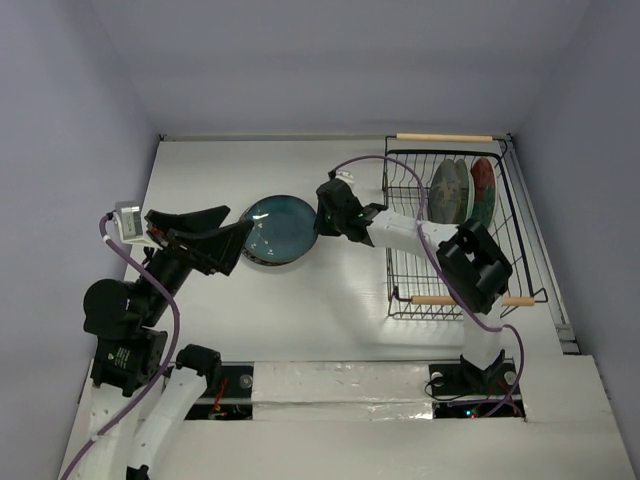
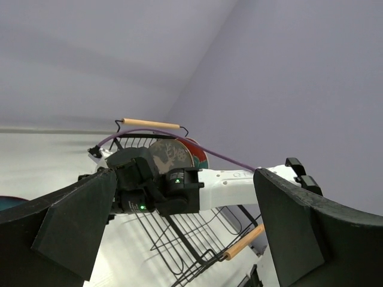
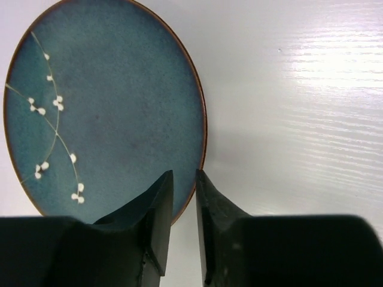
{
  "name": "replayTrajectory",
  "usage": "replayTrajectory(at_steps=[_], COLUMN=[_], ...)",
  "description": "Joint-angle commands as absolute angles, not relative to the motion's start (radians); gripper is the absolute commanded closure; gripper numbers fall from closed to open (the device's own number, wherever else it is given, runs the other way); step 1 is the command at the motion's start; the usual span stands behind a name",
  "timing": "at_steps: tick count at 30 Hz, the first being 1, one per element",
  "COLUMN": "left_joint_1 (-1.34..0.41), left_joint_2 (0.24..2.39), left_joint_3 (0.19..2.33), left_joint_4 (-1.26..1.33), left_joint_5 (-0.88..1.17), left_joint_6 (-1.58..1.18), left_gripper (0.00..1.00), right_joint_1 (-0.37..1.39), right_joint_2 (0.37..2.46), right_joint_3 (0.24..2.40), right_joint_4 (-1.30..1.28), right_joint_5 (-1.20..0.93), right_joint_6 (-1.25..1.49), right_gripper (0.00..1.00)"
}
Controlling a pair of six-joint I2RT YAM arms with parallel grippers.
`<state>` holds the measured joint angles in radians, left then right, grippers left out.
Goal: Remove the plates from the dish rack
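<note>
Left of the dish rack (image 1: 405,280), the speckled teal-blue plate (image 3: 108,107) with its white sprig is lying flat on the white table (image 1: 330,310). I am hovering my right pincer (image 3: 184,179) over the rim on the plate's rack side. Its jaws are drawn almost together, leaving only a thin slit, and they are clamping nothing. I am holding my left pincer (image 1: 235,228) at the plate's far side from the rack. Its jaws are spread wide apart and gripping nothing, and its camera is looking past my right wrist toward the rack. Inside the rack, three plates are standing on edge at the end farthest from my bases. The grey-green deer plate (image 1: 448,190) is sitting on the side nearer the teal-blue plate. The red plate (image 1: 483,188) is leaning just beside it, toward the rack's outer wall. The rack's two wooden handles are lying across its near and far ends.
</note>
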<state>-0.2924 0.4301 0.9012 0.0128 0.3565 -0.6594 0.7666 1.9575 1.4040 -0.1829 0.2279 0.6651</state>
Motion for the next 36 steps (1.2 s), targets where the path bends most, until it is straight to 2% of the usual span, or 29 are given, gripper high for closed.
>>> replayTrajectory(at_steps=[1,3,8,13,15,19,21,23,29,34,36], left_joint_1=[-0.285,-0.285,-0.285,-0.285,-0.285,-0.285,-0.295,-0.295,-0.304,-0.304,-0.304], left_joint_2=[0.446,0.445,0.443,0.446,0.448,0.431,0.413,0.39,0.328,0.269,0.268], left_joint_3=[0.94,0.94,0.925,0.9,0.896,0.899,0.887,0.867,0.767,0.693,0.696], left_joint_4=[0.06,0.051,0.057,0.066,0.052,-0.017,-0.079,-0.113,-0.25,-0.252,-0.252], left_joint_5=[0.376,0.37,0.368,0.376,0.371,0.315,0.278,0.252,0.178,0.167,0.157], left_joint_6=[-0.692,-0.686,-0.684,-0.684,-0.669,-0.603,-0.554,-0.523,-0.414,-0.431,-0.425], left_gripper=[0.01,0.01,0.01,0.01,0.01,0.01,0.01,0.01,0.01,0.01,0.01], right_joint_1=[0.77,0.77,0.779,0.779,0.779,0.779,0.779,0.779,0.788,0.798,0.798], right_joint_2=[1.976,1.979,1.977,1.938,1.94,1.986,2.006,2.013,2.006,1.967,1.953], right_joint_3=[1.443,1.448,1.451,1.41,1.407,1.437,1.44,1.439,1.445,1.433,1.419], right_joint_4=[-0.153,-0.146,-0.13,-0.114,-0.117,-0.14,-0.135,-0.127,-0.103,-0.107,-0.104], right_joint_5=[0.239,0.221,0.172,0.256,0.265,0.265,0.268,0.25,0.227,0.218,0.172], right_joint_6=[0.658,0.657,0.661,0.681,0.681,0.684,0.687,0.686,0.66,0.646,0.632], right_gripper=[0.74,0.79,0.79,0.69,0.63,0.6,0.61,0.7,0.8,0.81,0.78])
